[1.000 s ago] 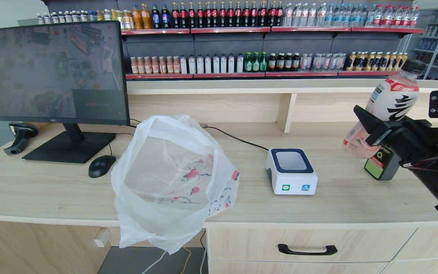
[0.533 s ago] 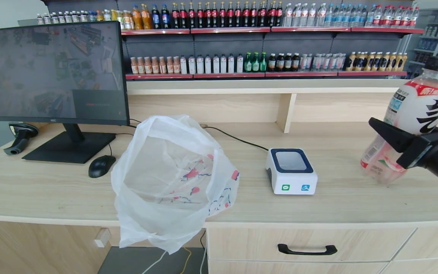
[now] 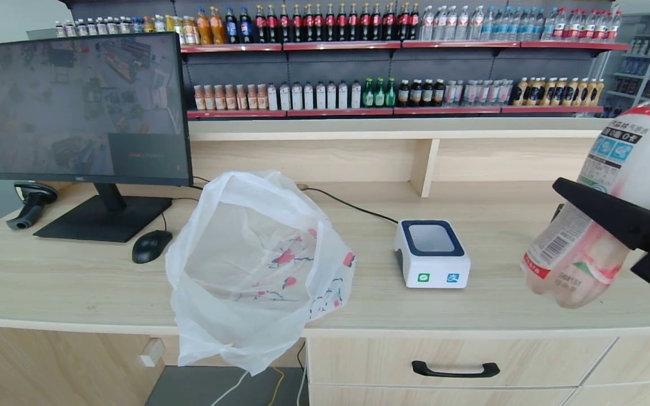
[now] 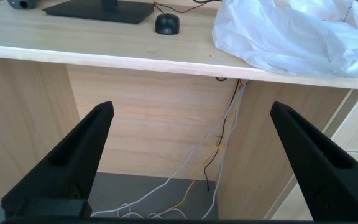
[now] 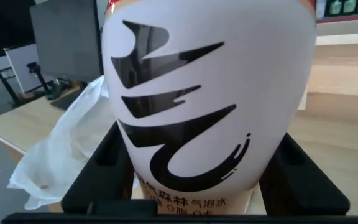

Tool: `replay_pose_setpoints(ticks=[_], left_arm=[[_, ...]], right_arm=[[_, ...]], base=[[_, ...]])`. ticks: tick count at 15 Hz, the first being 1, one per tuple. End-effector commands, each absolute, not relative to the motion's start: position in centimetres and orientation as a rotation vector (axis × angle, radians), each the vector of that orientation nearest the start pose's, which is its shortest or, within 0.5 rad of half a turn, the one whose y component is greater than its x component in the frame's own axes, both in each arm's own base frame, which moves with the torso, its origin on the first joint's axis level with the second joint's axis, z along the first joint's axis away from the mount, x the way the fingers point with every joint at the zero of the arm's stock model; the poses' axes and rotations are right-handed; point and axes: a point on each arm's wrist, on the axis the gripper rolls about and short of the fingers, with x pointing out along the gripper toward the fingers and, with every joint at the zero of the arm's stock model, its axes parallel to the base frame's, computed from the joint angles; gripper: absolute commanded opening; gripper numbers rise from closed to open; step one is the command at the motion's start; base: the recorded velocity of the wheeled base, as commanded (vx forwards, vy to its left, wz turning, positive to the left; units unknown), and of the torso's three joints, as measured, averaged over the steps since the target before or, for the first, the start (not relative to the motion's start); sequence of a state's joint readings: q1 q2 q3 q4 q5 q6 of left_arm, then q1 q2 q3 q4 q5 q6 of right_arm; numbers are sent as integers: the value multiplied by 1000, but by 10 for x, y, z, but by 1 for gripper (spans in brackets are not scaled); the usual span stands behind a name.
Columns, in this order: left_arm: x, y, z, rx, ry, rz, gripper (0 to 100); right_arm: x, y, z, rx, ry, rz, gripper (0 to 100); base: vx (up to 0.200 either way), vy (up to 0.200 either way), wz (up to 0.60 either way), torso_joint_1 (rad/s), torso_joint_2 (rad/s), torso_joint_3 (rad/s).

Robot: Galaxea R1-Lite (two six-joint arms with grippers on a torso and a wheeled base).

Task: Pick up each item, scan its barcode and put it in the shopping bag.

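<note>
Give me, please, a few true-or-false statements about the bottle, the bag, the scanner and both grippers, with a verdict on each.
1. The right gripper holds the bottle above the counter. True.
2. The bottle is upright. False: it is tilted, with its base toward the scanner.
3. The bag sits on the counter, to the left of the scanner. True.
4. The left gripper is shut on the bag. False: it is open and empty, in front of the counter.
5. The scanner stands between the bag and the bottle. True.
</note>
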State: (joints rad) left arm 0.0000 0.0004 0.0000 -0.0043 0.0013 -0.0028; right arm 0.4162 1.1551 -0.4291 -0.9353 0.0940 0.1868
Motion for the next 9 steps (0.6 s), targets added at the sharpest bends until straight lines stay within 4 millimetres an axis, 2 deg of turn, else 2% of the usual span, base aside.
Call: replay_pose_setpoints(ticks=[1, 5, 9], left_arm=[[-23, 0, 76, -3, -5, 2, 100], [-23, 0, 76, -3, -5, 2, 100], [-23, 0, 76, -3, -5, 2, 100]], right_arm=[[141, 80, 237, 291, -128, 623, 0], [132, 106, 235, 483, -11, 824, 0], [125, 116, 246, 664, -6, 935, 0]], base=[[0, 0, 0, 0, 0, 0], [0, 0, 0, 0, 0, 0], [0, 0, 0, 0, 0, 0]])
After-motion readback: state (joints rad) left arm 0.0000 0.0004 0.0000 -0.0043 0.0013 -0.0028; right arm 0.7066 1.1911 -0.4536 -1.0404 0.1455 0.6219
